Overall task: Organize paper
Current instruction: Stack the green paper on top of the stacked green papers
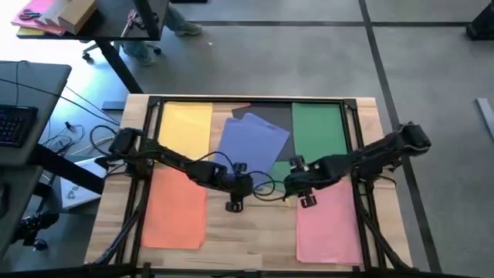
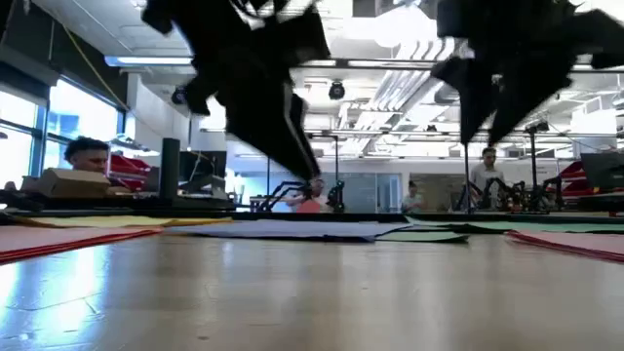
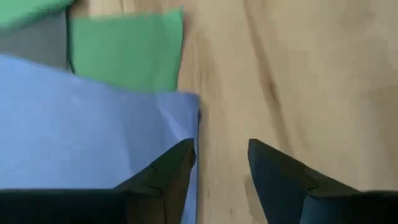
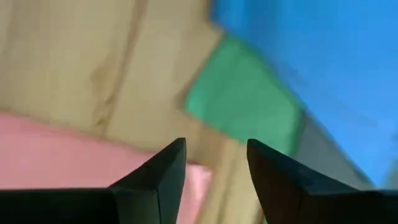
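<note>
Sheets of paper lie flat on the wooden table [image 1: 255, 232]: yellow [image 1: 185, 127] at the far left, orange [image 1: 176, 208] at the near left, green [image 1: 319, 131] at the far right, pink [image 1: 328, 224] at the near right. In the middle a blue sheet [image 1: 253, 140] lies askew over dark grey paper [image 1: 266, 116] and a green sheet [image 3: 127, 50]. My left gripper [image 1: 234, 202] hovers open by the blue sheet's near corner [image 3: 180, 106]. My right gripper [image 1: 302, 197] hovers open over the pink sheet's far edge [image 4: 56, 155].
A black frame [image 1: 247, 100] runs around the table's edges, and cables [image 1: 266, 185] trail between the arms. Bare wood lies between the orange and pink sheets. A desk with a keyboard [image 1: 15, 123] stands off the left side. People [image 2: 485, 171] show in the room beyond.
</note>
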